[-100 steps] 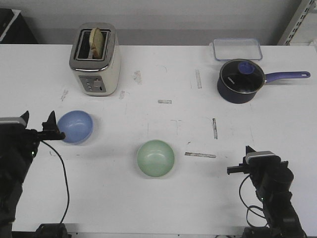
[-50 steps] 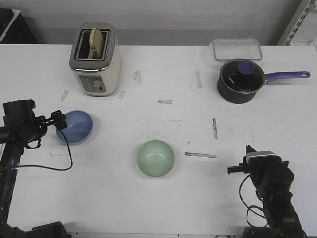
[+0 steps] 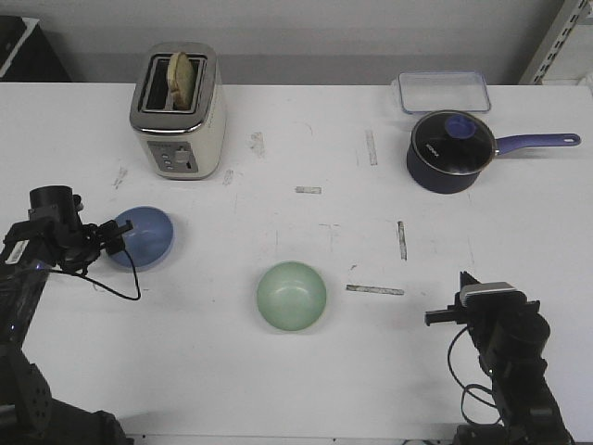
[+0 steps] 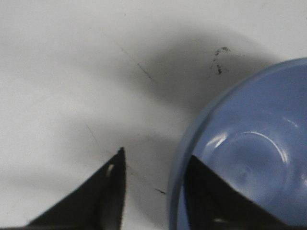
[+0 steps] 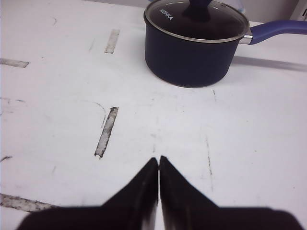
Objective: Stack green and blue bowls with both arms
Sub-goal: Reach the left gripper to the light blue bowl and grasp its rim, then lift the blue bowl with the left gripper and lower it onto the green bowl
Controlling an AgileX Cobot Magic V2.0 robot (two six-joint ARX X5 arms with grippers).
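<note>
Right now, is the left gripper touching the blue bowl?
Cannot tell. In the left wrist view the left gripper straddles the blue bowl rim, one finger inside, one outside, but contact isn't plain.

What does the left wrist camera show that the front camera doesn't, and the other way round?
Only the left wrist view shows how the left gripper straddles the blue bowl's rim, one finger inside, one outside. Only the front view shows the green bowl, toaster, saucepan, clear container and right gripper. Both show the blue bowl, the left gripper and the white table.
</note>
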